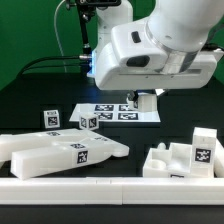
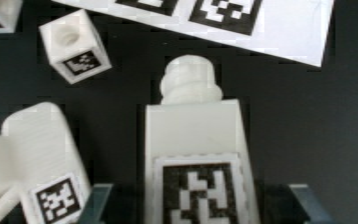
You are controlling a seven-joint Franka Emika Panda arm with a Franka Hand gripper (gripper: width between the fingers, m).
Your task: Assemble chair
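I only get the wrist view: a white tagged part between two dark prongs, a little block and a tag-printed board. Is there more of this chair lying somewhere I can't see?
Observer: Yes. A blocky slotted panel sits at the exterior view's right, near the front.
Operator: Is anything standing on it?
Observer: An upright block with a tag shows at its right end; whether it is joined, I cannot tell.
Operator: And legs?
Observer: Long tapered legs lie together at the exterior view's left, near the front, tags facing up.
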